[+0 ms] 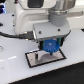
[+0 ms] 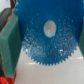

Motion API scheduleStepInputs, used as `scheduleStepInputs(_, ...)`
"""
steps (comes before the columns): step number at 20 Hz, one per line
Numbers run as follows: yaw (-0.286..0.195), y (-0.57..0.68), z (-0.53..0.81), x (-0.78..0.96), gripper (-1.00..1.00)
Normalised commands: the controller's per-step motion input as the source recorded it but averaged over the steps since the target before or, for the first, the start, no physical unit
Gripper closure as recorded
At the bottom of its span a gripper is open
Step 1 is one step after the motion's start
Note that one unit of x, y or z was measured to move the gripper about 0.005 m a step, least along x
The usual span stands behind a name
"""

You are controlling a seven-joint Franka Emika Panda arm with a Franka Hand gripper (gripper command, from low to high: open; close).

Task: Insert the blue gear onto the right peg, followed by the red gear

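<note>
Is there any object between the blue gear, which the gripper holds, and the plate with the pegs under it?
Nothing visible stands between them. The gripper holds the bright blue toothed plastic gear just above the black-bordered white rectangular plate. The gear hides the right peg in the wrist view. In the wrist view, a bit of something red shows at the picture's corner, off to one side.

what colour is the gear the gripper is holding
Bright blue. The gear fills the wrist view between the gripper fingers, so it shows best there.

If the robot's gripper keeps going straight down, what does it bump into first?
Probably the peg right underneath. The gripper is shut on the blue gear, so the gear would likely touch first; the right peg is only partly visible.
</note>
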Motion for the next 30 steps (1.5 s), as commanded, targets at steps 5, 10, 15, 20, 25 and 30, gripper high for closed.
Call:
scheduleStepInputs(5, 0.000, -0.17, 0.41, 0.46, 1.00)
scheduleStepInputs(10, 0.000, -0.01, 0.08, 0.36, 1.00)
scheduleStepInputs(15, 0.000, 0.02, -0.05, 0.26, 1.00)
scheduleStepInputs(20, 0.000, 0.06, -0.16, 0.24, 1.00)
scheduleStepInputs(25, 0.000, 0.04, 0.11, 0.07, 1.00)
scheduleStepInputs(30, 0.000, 0.00, 0.14, 0.03, 1.00)
